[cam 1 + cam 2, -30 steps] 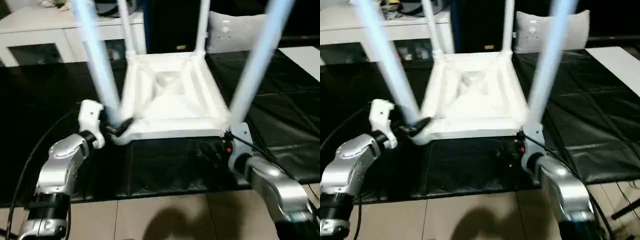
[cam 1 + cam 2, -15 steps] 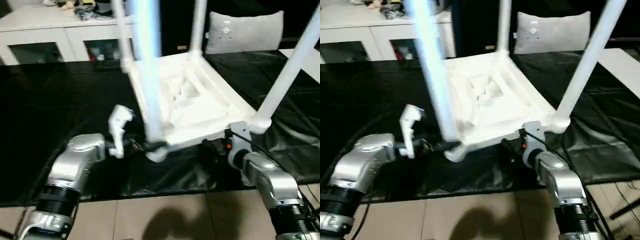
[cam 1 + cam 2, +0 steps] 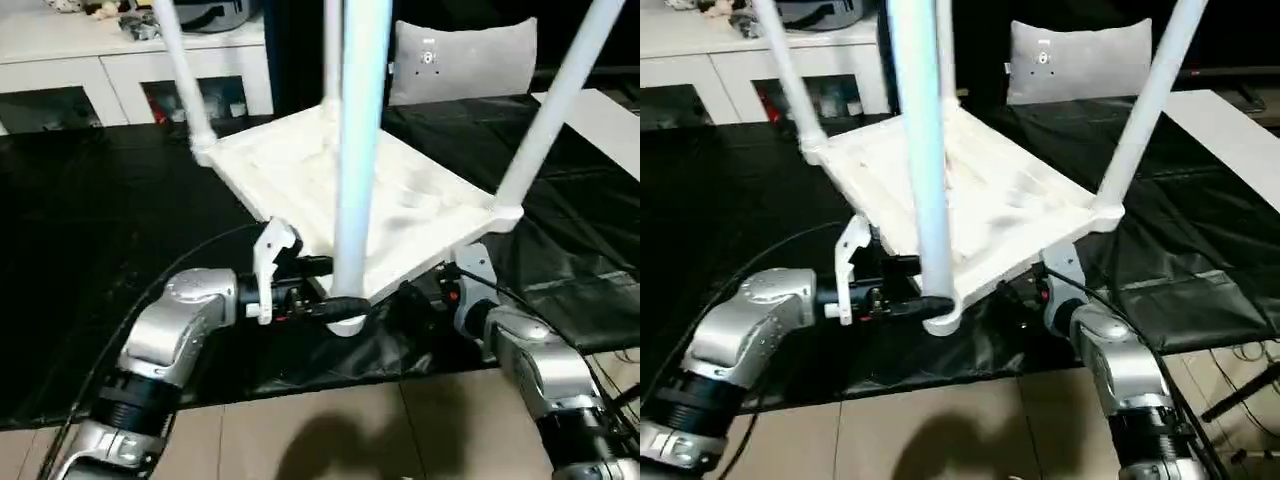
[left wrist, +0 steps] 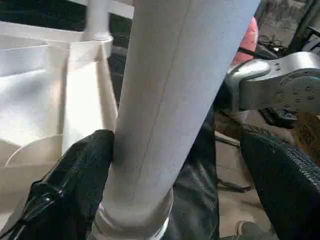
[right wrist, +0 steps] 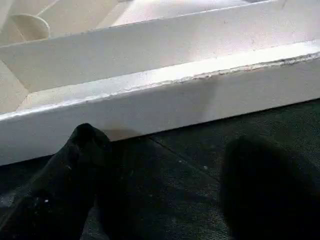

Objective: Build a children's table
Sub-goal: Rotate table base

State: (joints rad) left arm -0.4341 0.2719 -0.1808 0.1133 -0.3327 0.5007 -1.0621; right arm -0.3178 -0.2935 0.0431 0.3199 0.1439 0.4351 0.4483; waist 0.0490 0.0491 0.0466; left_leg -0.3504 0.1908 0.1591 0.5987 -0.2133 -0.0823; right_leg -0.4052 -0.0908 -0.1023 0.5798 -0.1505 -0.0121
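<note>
The children's table (image 3: 300, 185) lies upside down on the black mat, turned so that one corner points at me, with its white legs standing up. The nearest leg (image 3: 358, 150) rises from that corner. My left gripper (image 3: 335, 302) is open around the base of this leg. In the left wrist view one finger (image 4: 82, 170) rests against the leg (image 4: 165, 100) and the other finger (image 4: 282, 175) stands well clear. My right gripper (image 3: 428, 292) is open low under the table's near right rim (image 5: 175, 95), with only mat between its fingers (image 5: 75, 165).
A white low cabinet with glass doors (image 3: 100, 75) stands at the back left and a grey cushion (image 3: 460, 65) at the back. The black mat (image 3: 90, 220) ends at a tiled floor (image 3: 300, 430) in front. A white board (image 3: 610, 115) lies at the right.
The table has turned on the mat: its near left corner swung right and towards me. My left gripper went with that leg. The right gripper has hardly moved.
</note>
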